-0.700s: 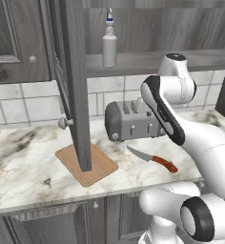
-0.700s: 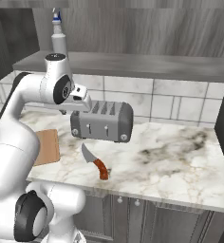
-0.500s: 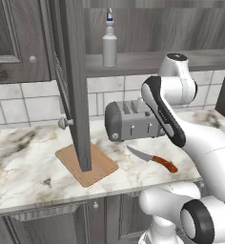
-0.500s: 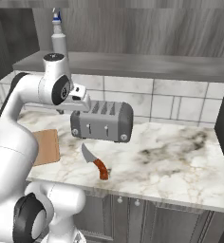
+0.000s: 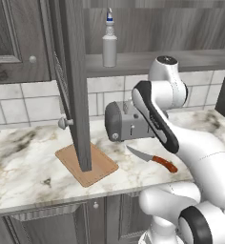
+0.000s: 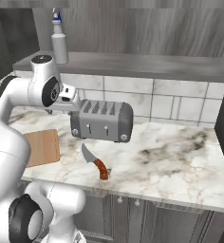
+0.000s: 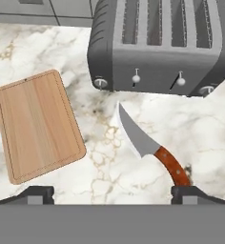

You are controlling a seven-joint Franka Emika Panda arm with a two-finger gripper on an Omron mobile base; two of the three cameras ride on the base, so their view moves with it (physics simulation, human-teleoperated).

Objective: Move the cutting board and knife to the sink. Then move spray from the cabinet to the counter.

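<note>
Waiting on the counter (image 7: 47,52) lie the cutting board (image 7: 38,125) and knife (image 7: 150,148), the gripper (image 7: 112,193) wide open and seemingly holding nothing, spray (image 5: 109,45) not moved yet

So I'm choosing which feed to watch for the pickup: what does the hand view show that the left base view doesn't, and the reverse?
Hand view alone: the toaster's top slots and the whole cutting board, unblocked. Left base view alone: the spray on the cabinet shelf, whose open door hides part of the board. Both: board, knife, toaster and counter.
</note>
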